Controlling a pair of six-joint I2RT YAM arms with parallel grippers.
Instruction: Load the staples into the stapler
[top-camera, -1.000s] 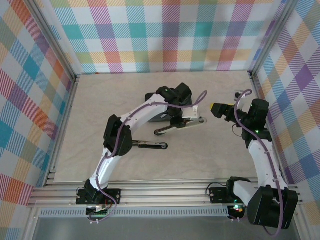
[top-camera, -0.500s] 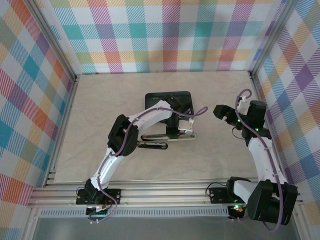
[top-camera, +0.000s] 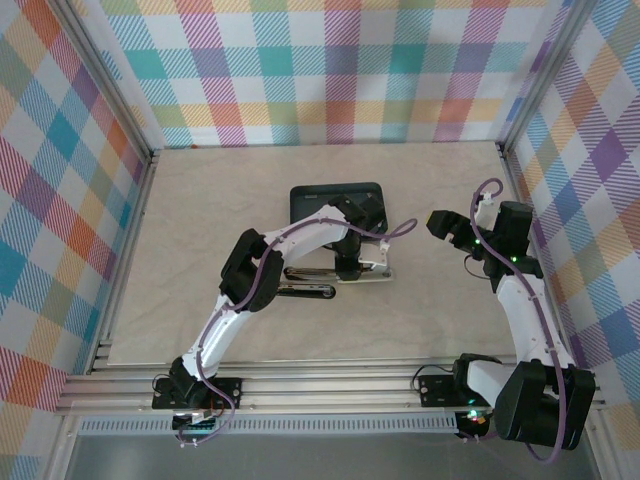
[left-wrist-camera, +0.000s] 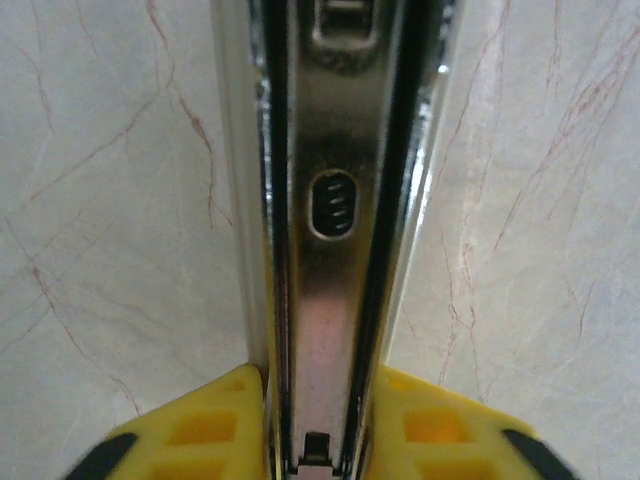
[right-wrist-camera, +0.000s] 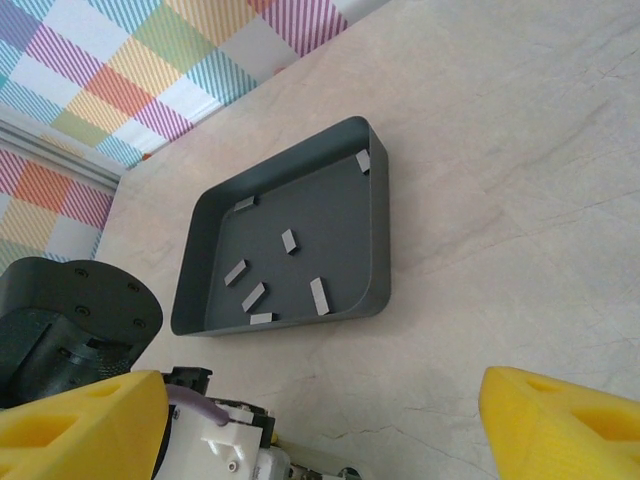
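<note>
Since second ago left gripper (left-wrist-camera: 318, 430) lowered stapler (left-wrist-camera: 335, 200) onto table (top-camera: 200, 250) just in front of tray (top-camera: 335, 193); fingers (left-wrist-camera: 200, 440) narrow, flanking its rail, grip unclear. Staples (right-wrist-camera: 290, 240) scattered inside tray. Right of tray, right gripper (right-wrist-camera: 320, 410) wide, empty

The counter (top-camera: 180, 250) is pale beige marble with thin reddish-brown veins. The walls (top-camera: 320, 70) carry a pastel plaid of teal, purple, orange, yellow and green on white. The tray (right-wrist-camera: 372, 230) is dark grey, and the staples (right-wrist-camera: 290, 240) are silver-grey. The stapler (left-wrist-camera: 335, 150) is shiny chrome metal with dark edges. My left end effector (left-wrist-camera: 320, 445) and right end effector (right-wrist-camera: 320, 420) are both bright yellow. My 2 arms (top-camera: 300, 232) are white with black joints and purple cables (top-camera: 400, 228).
</note>
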